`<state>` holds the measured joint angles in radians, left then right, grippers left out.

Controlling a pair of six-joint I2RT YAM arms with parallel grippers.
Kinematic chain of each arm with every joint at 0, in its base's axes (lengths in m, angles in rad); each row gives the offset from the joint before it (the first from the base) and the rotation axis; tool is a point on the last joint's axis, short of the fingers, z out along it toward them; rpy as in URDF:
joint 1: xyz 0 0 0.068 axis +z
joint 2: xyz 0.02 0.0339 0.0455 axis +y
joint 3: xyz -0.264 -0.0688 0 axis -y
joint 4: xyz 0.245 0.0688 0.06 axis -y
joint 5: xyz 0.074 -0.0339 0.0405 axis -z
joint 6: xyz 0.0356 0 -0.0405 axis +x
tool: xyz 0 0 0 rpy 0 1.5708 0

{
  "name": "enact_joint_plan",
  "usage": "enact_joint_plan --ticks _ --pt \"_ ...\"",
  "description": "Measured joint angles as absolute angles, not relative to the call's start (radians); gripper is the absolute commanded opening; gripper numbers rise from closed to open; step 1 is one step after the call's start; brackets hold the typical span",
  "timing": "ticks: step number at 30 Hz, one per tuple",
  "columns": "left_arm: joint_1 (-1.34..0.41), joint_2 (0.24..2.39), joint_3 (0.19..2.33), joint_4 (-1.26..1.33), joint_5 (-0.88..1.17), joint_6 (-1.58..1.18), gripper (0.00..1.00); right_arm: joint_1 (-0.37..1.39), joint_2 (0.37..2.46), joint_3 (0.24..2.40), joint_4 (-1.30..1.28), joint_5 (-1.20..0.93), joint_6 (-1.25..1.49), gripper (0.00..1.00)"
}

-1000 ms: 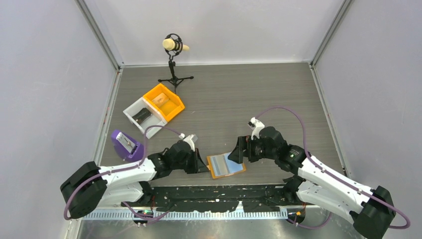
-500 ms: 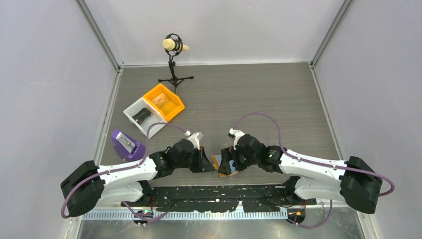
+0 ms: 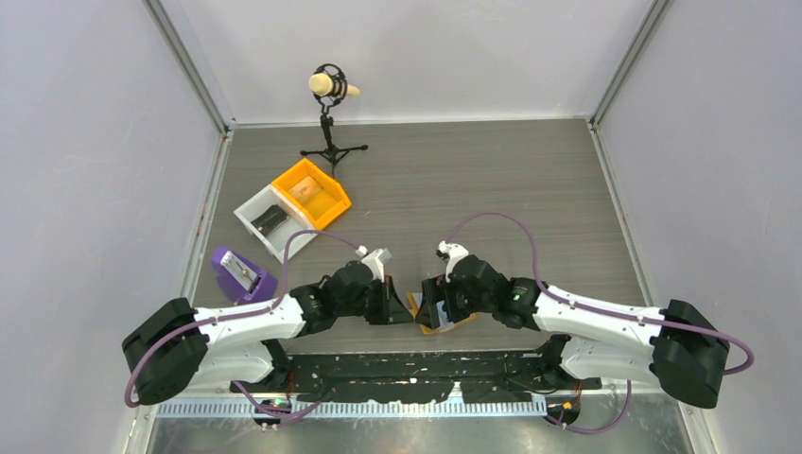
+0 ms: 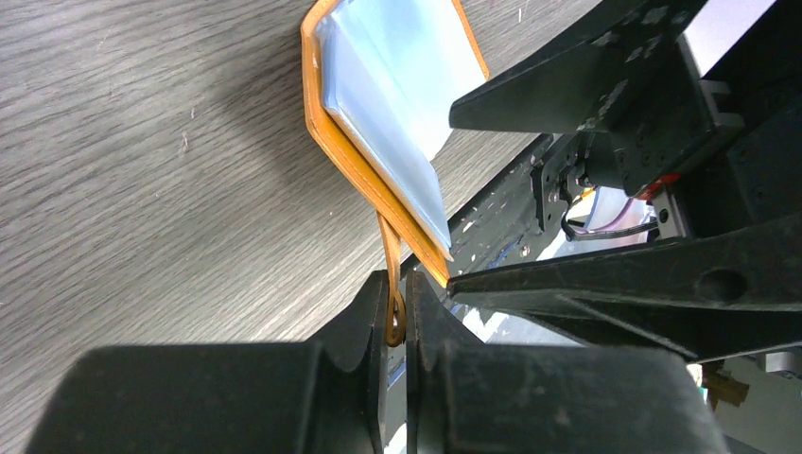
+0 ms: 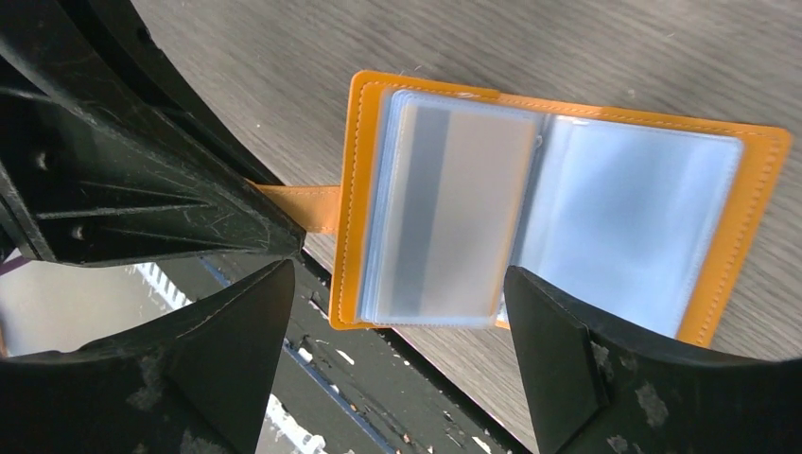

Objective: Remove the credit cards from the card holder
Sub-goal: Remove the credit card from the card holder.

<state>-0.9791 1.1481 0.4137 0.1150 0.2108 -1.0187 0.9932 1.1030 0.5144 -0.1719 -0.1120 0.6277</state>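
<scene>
1. Holder (image 3: pixel 444 323): lies open, inner face up, at 6 o'clock on the table (image 3: pixel 454 189), close to the near edge and between the two arms' tips.
2. Right wrist view: orange rim, pale blue sleeves on both halves. A grey card (image 5: pixel 444 213) with a darker stripe sits in the sleeve of the half nearer the left arm. The other half looks empty.
3. Strap (image 4: pixel 388 251): orange, runs off the holder's 9 o'clock edge and curves into the left fingers.
4. Left gripper (image 4: pixel 397 307): fingers together, clamped on the looped end of the strap.
5. Left arm: base at 7 o'clock. It is stretched low toward 3 o'clock with the wrist near the table and the tips pointing at the holder's edge.
6. Right gripper (image 5: pixel 399 279): jaws wide apart over the holder, gripping nothing. One finger (image 5: pixel 236 350) is toward the strap side, the other toward the far half. Can't tell whether either touches the holder.
7. Right arm: base at 5 o'clock, forearm low and reaching toward 9 o'clock, wrist tipped down. The two grippers are nearly nose to nose.
8. Orange bin (image 3: pixel 312 192) and white bin (image 3: pixel 272 222) touch at 10 o'clock.
9. Purple block (image 3: pixel 241 274) at 8 o'clock.
10. Mic (image 3: pixel 333 85) on a tripod at the far edge, 11 o'clock.
</scene>
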Motion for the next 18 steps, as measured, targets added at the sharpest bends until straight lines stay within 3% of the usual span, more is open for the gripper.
enact_joint_plan --ticks 8,18 --pt "-0.982 1.148 0.413 0.114 0.210 -1.022 0.00 0.988 1.040 0.534 -0.238 0.023 0.596 0.84" --pt "-0.987 1.148 0.413 0.113 0.210 -1.022 0.00 0.986 1.102 0.528 -0.216 0.007 0.587 0.78"
